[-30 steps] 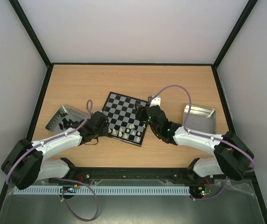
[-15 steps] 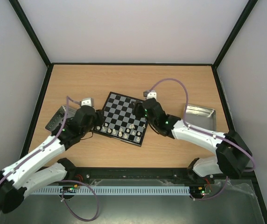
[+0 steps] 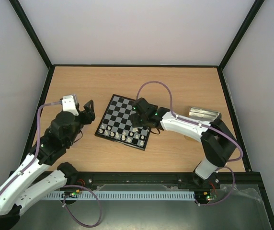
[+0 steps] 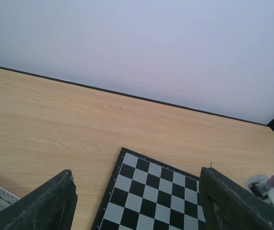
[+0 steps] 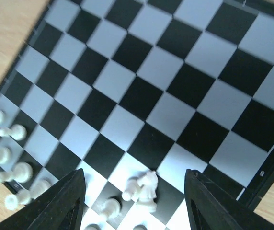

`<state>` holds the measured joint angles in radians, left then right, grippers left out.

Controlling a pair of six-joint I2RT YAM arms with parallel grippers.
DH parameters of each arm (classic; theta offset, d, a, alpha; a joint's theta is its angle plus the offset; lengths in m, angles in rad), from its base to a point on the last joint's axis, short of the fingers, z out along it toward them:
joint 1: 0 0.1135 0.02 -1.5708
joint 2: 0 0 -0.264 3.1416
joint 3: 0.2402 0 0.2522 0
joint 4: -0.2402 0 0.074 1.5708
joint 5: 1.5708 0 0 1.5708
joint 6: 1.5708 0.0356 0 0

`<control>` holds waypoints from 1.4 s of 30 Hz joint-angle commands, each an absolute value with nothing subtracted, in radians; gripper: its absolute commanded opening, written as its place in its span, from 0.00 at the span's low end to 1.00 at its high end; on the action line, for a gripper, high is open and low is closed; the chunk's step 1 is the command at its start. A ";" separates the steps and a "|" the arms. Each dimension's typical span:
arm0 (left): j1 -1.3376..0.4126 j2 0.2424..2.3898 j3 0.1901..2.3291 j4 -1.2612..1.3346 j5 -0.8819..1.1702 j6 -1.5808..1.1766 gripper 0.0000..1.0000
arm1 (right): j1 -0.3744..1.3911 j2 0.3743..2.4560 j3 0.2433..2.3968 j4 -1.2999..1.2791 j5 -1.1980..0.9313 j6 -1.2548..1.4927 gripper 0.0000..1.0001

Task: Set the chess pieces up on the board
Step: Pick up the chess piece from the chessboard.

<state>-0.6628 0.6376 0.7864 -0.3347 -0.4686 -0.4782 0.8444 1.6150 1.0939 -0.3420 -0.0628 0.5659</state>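
Lying centre on a wood tabletop [image 3: 175, 86] walled by pale panels [image 3: 137, 28], the board [image 3: 120, 115] was seen; L gripper [image 4: 136, 175] & R gripper [image 5: 134, 173] were spread, nothing gripped.

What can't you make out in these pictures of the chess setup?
Top view: the chess pieces are too small to identify.
Top view: the silver tray is partly covered by the right arm.
Right wrist view: blur leaves it unclear whether the white piece between the fingers stands upright.
Left wrist view: the bottom edge cuts off the near part of the board.
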 commanded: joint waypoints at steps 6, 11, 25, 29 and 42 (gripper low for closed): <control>-0.664 0.618 0.753 -0.319 -0.543 -0.415 0.73 | 0.871 1.728 1.191 -0.501 -0.109 0.557 0.49; -0.664 0.616 0.741 -0.316 -0.540 -0.417 0.73 | 0.883 1.779 1.213 -0.506 -0.141 0.561 0.36; -0.664 0.627 0.726 -0.311 -0.532 -0.422 0.74 | 0.895 1.839 1.233 -0.524 -0.108 0.562 0.12; -0.664 0.627 0.726 -0.312 -0.531 -0.422 0.74 | 0.895 1.836 1.232 -0.511 -0.095 0.563 0.05; -0.664 0.628 0.724 -0.311 -0.540 -0.425 0.74 | 0.909 1.839 1.303 -0.424 -0.116 0.535 0.03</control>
